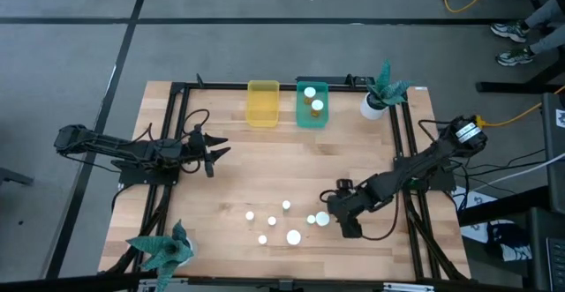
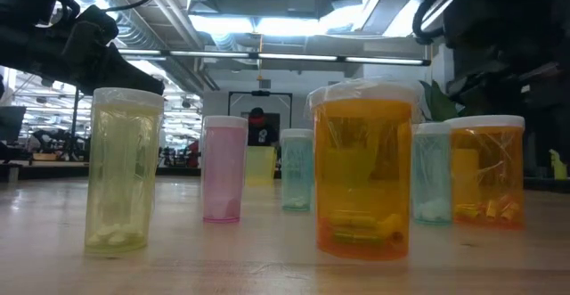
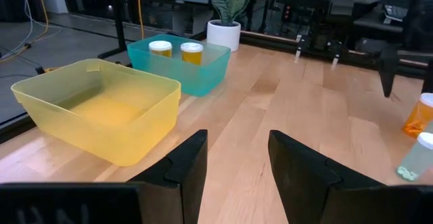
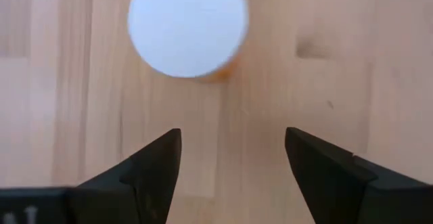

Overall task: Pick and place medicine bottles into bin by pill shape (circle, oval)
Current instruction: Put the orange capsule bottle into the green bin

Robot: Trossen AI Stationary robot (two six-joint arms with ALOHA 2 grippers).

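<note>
The orange bottle w/ a white cap stands upright on the wooden table, at the right edge of the loose cluster near the front, just ahead of the right gripper; from the wrist cam it sits off to one side of the gap, not centred btwn the fingers. Right gripper is spread wide, nothing in it, hovering above the bottle. Risk: if it drops straight down as aligned, one finger could land on the cap or clip the bottle's side and tip it over, prob. rolling it into the nearby bottles, which stand close together w/ little room for a finger. A shallow grip on the cap alone could also slip in transit. Two orange bottles already sit in the teal bin; the yellow bin just beside it looks empty, so a wrong-bin drop is easy given how close the two stand, and pill shape is hard to read from above. Left gripper waits over the table's left side, fingers part-open, empty, facing the bins. White plant pot stands near the teal bin, a possible snag on the carry.
</note>
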